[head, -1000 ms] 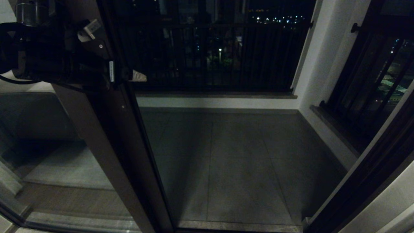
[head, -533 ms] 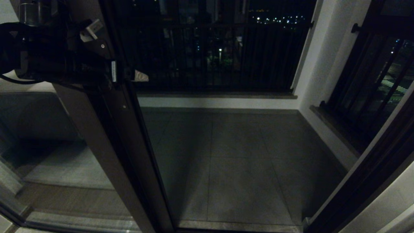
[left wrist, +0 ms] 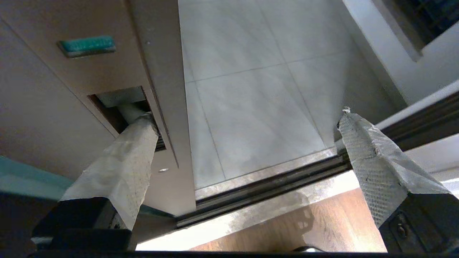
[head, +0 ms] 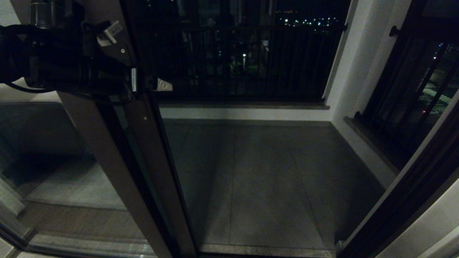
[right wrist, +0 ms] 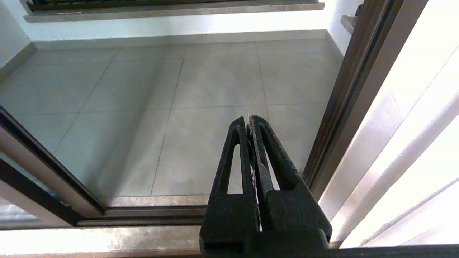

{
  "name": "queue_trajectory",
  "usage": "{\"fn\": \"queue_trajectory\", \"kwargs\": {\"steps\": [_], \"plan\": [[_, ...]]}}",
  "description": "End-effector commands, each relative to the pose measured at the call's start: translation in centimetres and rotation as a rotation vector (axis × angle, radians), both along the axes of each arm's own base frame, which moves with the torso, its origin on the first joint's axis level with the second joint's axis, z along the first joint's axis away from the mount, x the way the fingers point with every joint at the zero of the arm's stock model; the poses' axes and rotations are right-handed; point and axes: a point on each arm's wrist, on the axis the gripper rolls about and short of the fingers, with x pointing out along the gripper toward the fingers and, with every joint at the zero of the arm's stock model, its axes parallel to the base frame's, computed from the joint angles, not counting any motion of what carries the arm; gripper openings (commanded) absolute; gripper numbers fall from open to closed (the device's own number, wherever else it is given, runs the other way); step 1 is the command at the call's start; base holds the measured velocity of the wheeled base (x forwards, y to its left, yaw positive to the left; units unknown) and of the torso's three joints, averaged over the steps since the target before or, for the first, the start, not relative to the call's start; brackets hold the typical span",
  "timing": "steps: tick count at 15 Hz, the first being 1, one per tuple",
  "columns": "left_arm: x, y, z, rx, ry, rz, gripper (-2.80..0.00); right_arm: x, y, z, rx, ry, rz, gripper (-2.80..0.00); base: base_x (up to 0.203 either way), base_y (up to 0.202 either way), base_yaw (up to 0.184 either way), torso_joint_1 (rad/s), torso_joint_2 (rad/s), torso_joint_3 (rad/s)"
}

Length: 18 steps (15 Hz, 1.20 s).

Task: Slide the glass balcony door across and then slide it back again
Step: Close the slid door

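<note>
The glass balcony door [head: 145, 150] stands at the left of the head view, its dark brown stile slanting from top to bottom. My left gripper [head: 148, 84] is high up on that stile. In the left wrist view the left gripper [left wrist: 243, 116] is open: one taped finger [left wrist: 125, 157] is pushed into the recessed slot handle [left wrist: 118, 104] of the door's stile [left wrist: 107, 71], while the other finger [left wrist: 369, 157] hangs free over the doorway. My right gripper [right wrist: 249, 120] is shut on nothing, low in the opening above the tiles; it is out of the head view.
Grey balcony tiles [head: 269, 179] lie beyond the wide doorway. The black-barred railing [head: 244, 61] closes the far side. The brown door jamb [head: 405, 193] borders the opening on the right. The floor track [left wrist: 269, 182] runs along the threshold beside wooden flooring [left wrist: 304, 229].
My left gripper and the door's stile have shifted a little to the right together, narrowing the opening slightly. The right arm shows no change.
</note>
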Motion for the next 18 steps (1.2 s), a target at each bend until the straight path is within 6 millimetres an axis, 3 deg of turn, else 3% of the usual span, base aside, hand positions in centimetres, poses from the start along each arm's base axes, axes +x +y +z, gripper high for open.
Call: {"fn": "queue_trajectory", "kwargs": {"steps": [1, 18], "plan": [[-0.1, -0.5, -0.1, 0.001, 0.008, -0.012, 0.00, 0.0, 0.0, 0.0, 0.000, 0.001, 0.000, -2.80, 0.000, 0.000, 0.000, 0.000, 0.00, 0.000], [-1.2, -5.2, -0.1, 0.004, -0.029, -0.122, 0.00, 0.0, 0.0, 0.0, 0.000, 0.000, 0.000, -2.80, 0.000, 0.000, 0.000, 0.000, 0.00, 0.000]]}}
